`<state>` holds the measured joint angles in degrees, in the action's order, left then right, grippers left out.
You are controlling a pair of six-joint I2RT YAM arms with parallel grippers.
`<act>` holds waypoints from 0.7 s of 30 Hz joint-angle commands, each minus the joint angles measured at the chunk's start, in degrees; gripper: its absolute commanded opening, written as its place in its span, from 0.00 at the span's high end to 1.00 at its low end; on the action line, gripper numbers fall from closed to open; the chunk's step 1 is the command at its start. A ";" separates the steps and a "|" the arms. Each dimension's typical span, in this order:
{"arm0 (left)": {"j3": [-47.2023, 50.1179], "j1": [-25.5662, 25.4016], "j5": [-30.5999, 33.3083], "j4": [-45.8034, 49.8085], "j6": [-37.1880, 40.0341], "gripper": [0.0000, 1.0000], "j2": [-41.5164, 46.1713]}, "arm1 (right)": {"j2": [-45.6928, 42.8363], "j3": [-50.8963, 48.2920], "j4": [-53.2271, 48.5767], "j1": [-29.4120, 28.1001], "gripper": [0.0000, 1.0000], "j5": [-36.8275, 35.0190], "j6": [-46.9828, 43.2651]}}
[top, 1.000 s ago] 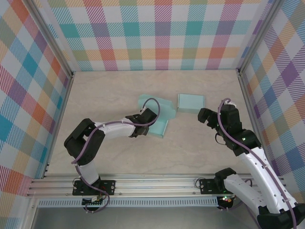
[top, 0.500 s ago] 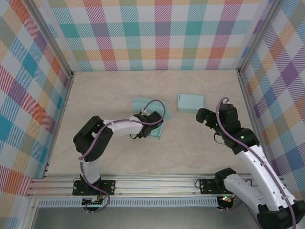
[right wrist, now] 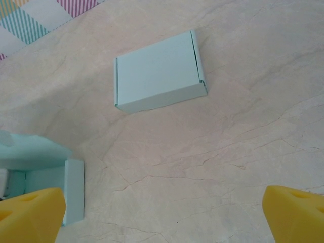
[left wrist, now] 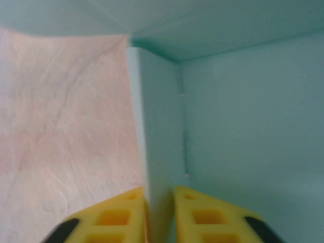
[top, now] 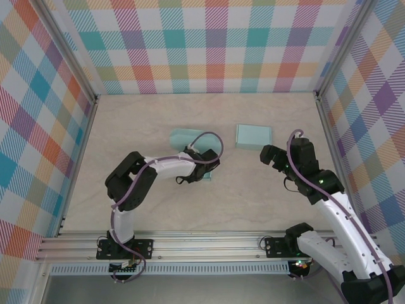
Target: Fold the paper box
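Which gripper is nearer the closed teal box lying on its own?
Right. The right gripper hovers open on the near side of the closed box; the left gripper is farther left, pinching a wall of the half-folded box.

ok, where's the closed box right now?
Top view: the closed box lies flat on the table, right of centre, just beyond the right gripper and to the right of the open box.

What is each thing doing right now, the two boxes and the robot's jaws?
Half-folded box: open, not folded shut, one wall pinched.
Finished box: folded shut, lying flat on the table, untouched.
Left jaws: closed on a wall of the half-folded box.
Right jaws: wide open, holding nothing, above the table.
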<state>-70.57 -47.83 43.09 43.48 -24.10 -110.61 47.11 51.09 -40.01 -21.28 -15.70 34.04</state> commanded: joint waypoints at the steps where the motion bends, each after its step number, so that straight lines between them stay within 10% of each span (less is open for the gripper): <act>1: 1.47 -0.82 -2.30 1.29 0.53 0.66 6.87 | -0.10 0.79 -0.05 0.19 0.00 1.32 0.22; 14: 11.44 1.97 -9.37 -11.30 4.77 0.12 33.09 | 4.13 1.55 5.38 0.11 0.00 12.91 -4.95; 21: 23.27 23.00 -38.14 -34.25 17.75 0.11 41.09 | 13.27 3.20 10.98 -0.16 0.03 22.45 -9.98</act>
<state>-50.00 -29.93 19.99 21.78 -13.69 -70.28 58.37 52.14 -33.36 -21.30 0.89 27.68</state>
